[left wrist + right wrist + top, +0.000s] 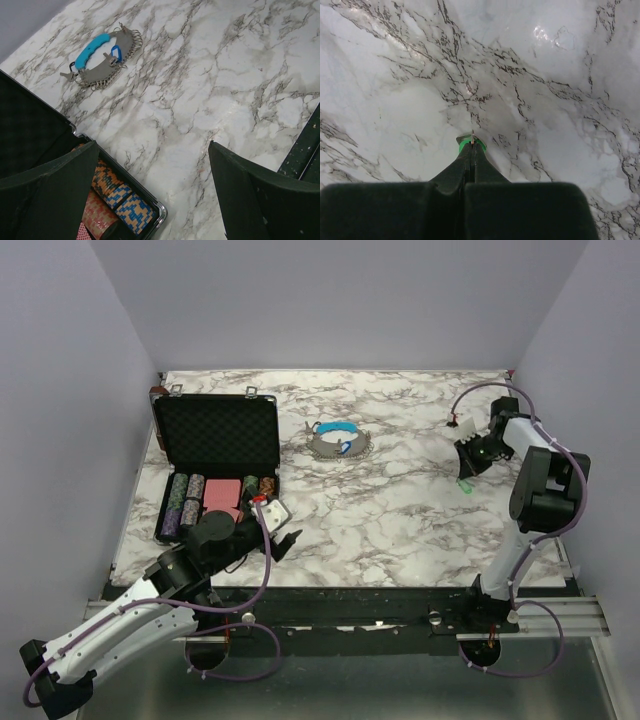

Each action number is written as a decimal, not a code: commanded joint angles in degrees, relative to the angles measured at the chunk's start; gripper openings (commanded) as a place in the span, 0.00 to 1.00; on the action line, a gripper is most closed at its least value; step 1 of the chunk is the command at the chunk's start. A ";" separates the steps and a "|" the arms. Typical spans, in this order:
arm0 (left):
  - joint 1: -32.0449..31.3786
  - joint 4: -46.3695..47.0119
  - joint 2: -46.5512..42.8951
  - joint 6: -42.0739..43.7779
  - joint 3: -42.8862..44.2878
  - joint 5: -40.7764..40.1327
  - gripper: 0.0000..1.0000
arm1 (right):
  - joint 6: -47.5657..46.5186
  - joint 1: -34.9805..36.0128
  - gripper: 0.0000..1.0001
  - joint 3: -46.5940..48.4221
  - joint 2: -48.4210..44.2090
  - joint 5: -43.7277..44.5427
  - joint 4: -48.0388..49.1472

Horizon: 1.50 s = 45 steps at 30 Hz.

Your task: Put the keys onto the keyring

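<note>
Right gripper (pixel 471 141) pinched shut on green key (pixel 465 144); left gripper (pixel 152 192) wide, empty, beside case (pixel 215 435). Keyring (pixel 338 440) mid-counter, well apart. Key likely tiny, stiff, slippery: best gripped by plastic head.

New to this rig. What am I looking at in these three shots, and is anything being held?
Two robot arms are bolted at the near edge of a marble table. The overhead picture looks down from behind them; the other two come from cameras on each wrist.

On the table lie the keyring, with a blue segment, and an open black case holding poker chips.

The left pincer stands wide open and empty beside the case. The right pincer is shut on a small green-headed key, held above bare table, well apart from the keyring.
</note>
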 commanded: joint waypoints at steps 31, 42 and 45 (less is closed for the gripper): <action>0.51 -0.29 1.23 1.05 0.23 0.50 0.99 | 1.28 4.15 0.06 8.00 6.37 4.57 -1.18; 0.69 -0.29 1.40 1.05 0.23 0.68 0.99 | 1.72 4.50 0.09 8.62 6.99 4.40 -1.27; 0.69 -0.38 1.40 1.05 0.14 0.68 0.99 | 1.72 4.67 0.09 8.88 7.16 4.57 -1.27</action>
